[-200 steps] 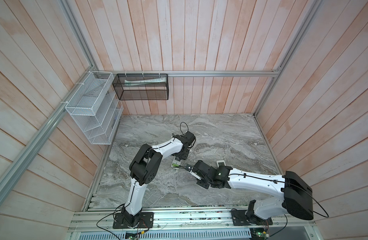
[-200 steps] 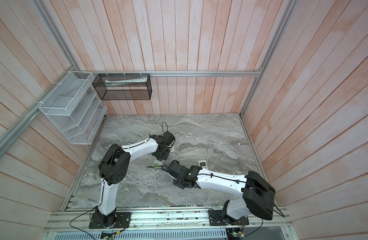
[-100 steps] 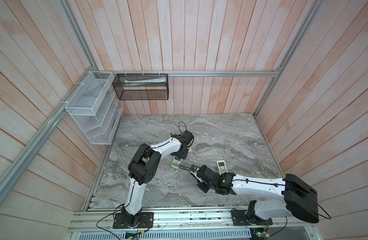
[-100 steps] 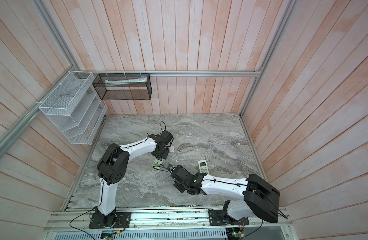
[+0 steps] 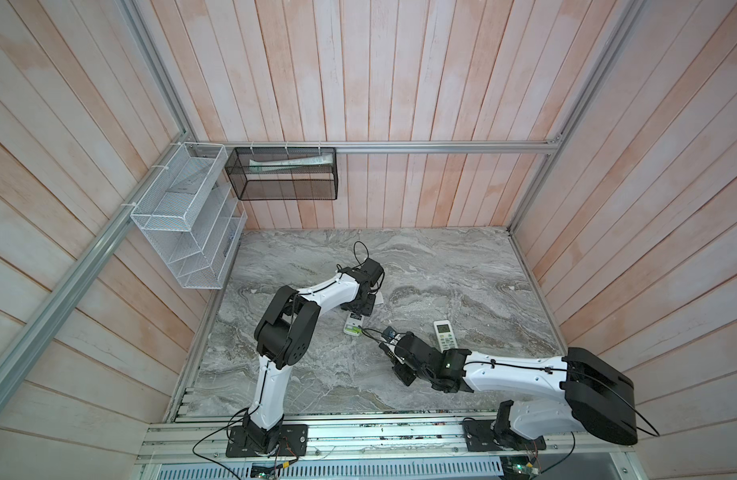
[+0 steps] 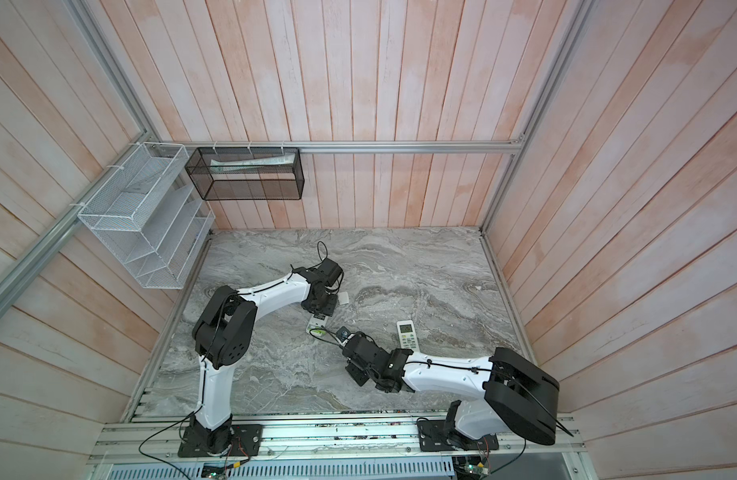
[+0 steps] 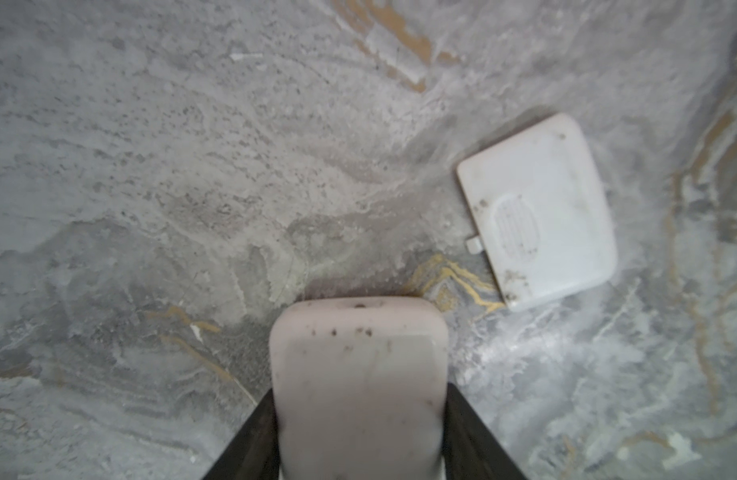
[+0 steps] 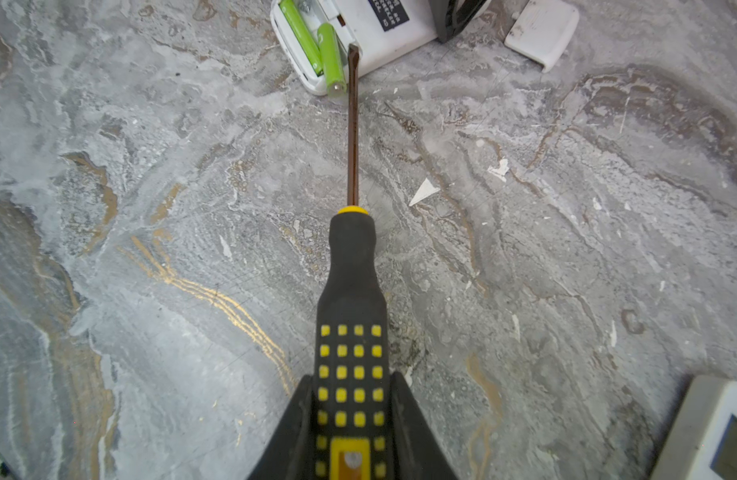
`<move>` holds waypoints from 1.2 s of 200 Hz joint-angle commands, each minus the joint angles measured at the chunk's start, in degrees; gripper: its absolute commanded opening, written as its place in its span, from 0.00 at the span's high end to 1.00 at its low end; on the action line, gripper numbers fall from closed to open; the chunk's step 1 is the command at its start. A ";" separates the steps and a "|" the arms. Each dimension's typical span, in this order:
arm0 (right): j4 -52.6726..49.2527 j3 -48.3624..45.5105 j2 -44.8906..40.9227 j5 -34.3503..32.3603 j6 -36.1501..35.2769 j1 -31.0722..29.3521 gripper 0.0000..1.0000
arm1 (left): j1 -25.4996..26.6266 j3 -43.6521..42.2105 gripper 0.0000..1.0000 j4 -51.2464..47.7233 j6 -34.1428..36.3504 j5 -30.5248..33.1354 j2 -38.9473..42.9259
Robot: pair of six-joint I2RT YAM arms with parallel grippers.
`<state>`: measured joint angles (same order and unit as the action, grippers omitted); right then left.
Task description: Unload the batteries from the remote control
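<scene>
**Blade at the battery bay, two green cells in the remote**

Tabletop (image 5: 441, 270), grey marble pattern, scattered white chips. Both arms reach toward the middle.

Left fingers (image 7: 254, 440): clenched on either side of the white remote control (image 7: 358, 386), which lies on the tabletop. In both top views this remote sits just below the left wrist (image 5: 353, 323) (image 6: 317, 322), with its open battery bay at the end toward the right arm.

Right fingers (image 8: 300, 419): grasping the black-and-yellow handle of the screwdriver (image 8: 352, 311). The shaft runs straight out from the grip. The flat tip sits at the edge of the open bay, just beside the nearer cell. Whether it touches I cannot tell.

Batteries (image 8: 317, 45): two lime green cells, side by side in the bay, back of the remote facing up. The far battery (image 8: 300, 35) lies along the bay's end wall. The near battery (image 8: 331, 58) lies next to the blade, and its metal-capped end reaches over the remote's long side rim. In the top views they show only as a green patch (image 5: 352, 331).

Battery cover (image 7: 537, 212): white, loose on the tabletop, near the remote control but apart from it; also seen in the right wrist view (image 8: 541, 33).

Second remote (image 5: 445, 334): white, screen and buttons up, flat on the tabletop beside the right arm, apart from both sets of fingers.
</scene>
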<state>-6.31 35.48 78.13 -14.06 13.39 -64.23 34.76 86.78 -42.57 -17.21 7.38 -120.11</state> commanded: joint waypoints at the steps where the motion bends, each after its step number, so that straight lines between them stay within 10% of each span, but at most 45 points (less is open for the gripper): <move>1: 0.27 -0.03 0.63 -7.06 4.69 0.07 1.00 | -1.26 -3.46 0.53 0.05 -1.33 -0.26 -6.62; 87: -1.59 0.01 -6.27 -11.55 5.71 0.59 1.00 | -2.86 -5.11 0.53 0.35 -3.17 2.24 -5.95; 240: -0.29 2.27 -6.74 1.61 5.68 -2.43 1.00 | -4.84 -3.58 0.31 -0.14 -4.32 3.35 -4.01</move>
<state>-8.05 35.73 72.10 -14.66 18.04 -65.89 30.74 85.01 -38.20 -21.67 7.51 -119.63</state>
